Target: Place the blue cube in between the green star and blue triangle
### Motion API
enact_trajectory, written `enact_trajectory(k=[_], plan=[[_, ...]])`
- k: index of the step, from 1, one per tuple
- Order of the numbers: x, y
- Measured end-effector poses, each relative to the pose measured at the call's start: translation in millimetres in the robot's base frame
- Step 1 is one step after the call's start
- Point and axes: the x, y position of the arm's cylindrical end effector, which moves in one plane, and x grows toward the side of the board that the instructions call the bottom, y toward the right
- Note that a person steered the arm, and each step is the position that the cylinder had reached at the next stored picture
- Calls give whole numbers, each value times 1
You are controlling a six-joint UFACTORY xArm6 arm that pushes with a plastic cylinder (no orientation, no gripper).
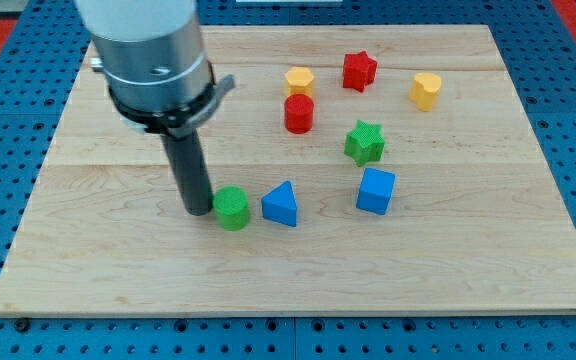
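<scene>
Now my tip (198,210) touches the green cylinder (232,208) on the wooden board (448,270).

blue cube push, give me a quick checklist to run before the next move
1. Blue cube in plain view and upright: ok.
2. Green star and blue triangle both visible: ok.
3. Gap between star and triangle free of other blocks: ok.
4. Blue cube already between them: not ok; it sits below the star, to the view's right of the triangle.
5. My tip beside the blue cube: not ok; it is at the view's left of the green cylinder, with the triangle between it and the cube.
6. My tip touching the green cylinder: cannot tell; they are very close.
</scene>
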Motion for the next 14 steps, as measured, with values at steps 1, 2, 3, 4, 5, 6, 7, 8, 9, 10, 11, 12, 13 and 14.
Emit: enact_trajectory(k=[1,2,3,4,5,6,7,8,9,10,11,12,13,14], plan=[[11,8],[11,17],[18,23],[59,60],[66,138],[66,177],[67,177],[112,177],[112,210],[103,314],[103,383],[100,383],[81,374],[75,321]])
